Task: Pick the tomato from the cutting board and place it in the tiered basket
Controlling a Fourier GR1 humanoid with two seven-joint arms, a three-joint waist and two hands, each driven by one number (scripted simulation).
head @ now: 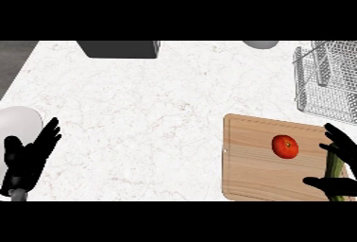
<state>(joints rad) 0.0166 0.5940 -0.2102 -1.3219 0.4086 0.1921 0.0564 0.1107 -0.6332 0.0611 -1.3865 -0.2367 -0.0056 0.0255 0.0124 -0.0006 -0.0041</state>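
Observation:
A red tomato (284,146) lies on the wooden cutting board (254,160) at the lower right of the counter. My right hand (342,163) is at the board's right edge, a little right of the tomato, open with fingers and thumb spread and not touching it. The wire tiered basket (326,80) stands at the upper right, beyond the board. At the lower left my left hand (28,158) rests open, fingers up.
A green stalk-like vegetable (335,168) lies on the board's right side, partly behind my right hand. A white plate (17,123) sits at the left edge behind my left hand. A dark box (118,48) and a grey round object (260,44) stand along the far edge.

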